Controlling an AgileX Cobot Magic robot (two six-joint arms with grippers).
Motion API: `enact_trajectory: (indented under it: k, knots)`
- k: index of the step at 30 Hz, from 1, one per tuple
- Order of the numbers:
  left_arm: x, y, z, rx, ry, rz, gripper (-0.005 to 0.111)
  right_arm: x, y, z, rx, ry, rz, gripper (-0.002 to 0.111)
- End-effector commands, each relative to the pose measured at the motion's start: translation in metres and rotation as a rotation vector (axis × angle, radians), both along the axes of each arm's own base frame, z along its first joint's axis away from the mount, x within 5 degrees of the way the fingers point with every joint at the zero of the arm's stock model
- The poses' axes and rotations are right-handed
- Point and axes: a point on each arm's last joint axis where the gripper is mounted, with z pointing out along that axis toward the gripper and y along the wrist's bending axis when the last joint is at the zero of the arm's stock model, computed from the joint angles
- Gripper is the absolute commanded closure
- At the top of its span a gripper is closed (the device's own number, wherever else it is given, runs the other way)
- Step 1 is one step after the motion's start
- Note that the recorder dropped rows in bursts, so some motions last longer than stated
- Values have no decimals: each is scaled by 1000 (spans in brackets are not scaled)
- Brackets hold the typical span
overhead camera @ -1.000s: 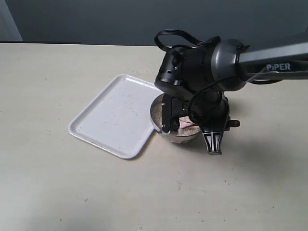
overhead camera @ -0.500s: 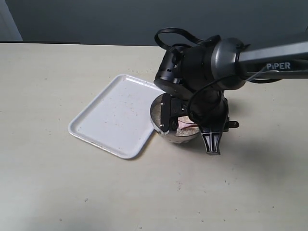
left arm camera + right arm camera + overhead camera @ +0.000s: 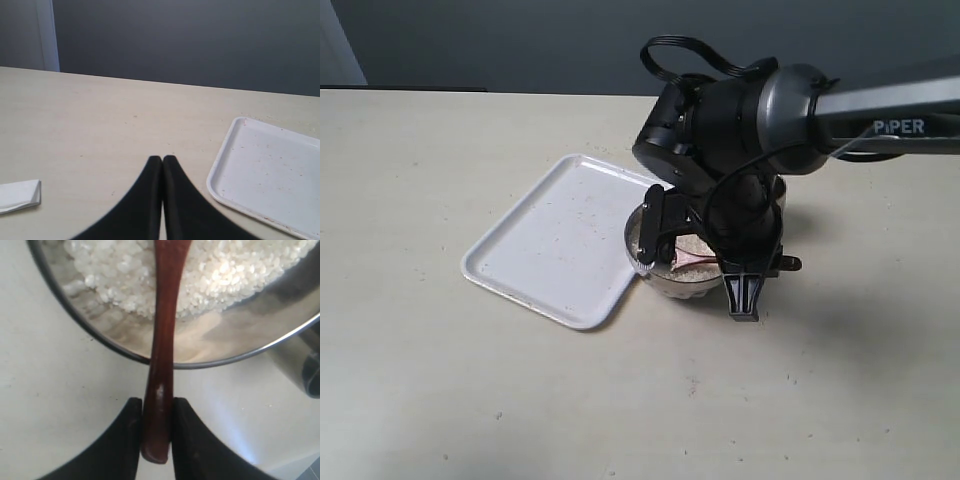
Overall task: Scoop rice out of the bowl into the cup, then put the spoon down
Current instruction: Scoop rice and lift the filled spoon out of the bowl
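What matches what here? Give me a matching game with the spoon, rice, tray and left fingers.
Things:
1. spoon
2. rice
3. tray
4. left fingers

Descriptions:
a. white, lying next to the bowl
b. pressed together, holding nothing
c. heaped inside the bowl
d. pinched by its handle between the right fingers

Pairs: 1-d, 2-c, 3-a, 4-b
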Motion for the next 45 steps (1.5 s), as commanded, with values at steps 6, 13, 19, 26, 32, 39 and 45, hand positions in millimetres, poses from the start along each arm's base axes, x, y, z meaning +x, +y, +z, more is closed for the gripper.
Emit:
enact_trajectory:
  k: [6, 13, 19, 26, 32, 39, 45]
  knots:
    - [0, 0, 2, -6, -10, 1, 106, 2, 0, 2, 6, -1, 7, 109]
    - [0, 0, 2, -6, -10, 1, 106, 20, -23, 11, 43, -5, -90, 109]
    - [0, 0, 2, -6, -10, 1, 106, 19, -24, 13, 66, 11, -115, 109]
    - [0, 0, 2, -6, -10, 1, 106, 20, -28, 13, 106, 45, -170, 109]
    - [0, 0, 2, -6, -10, 1, 106, 23, -33, 13, 123, 62, -207, 109]
    - [0, 0, 2, -6, -10, 1, 106, 21, -31, 12, 140, 83, -221, 109]
    - [0, 0, 2, -6, -10, 1, 106, 20, -31, 16, 154, 79, -223, 109]
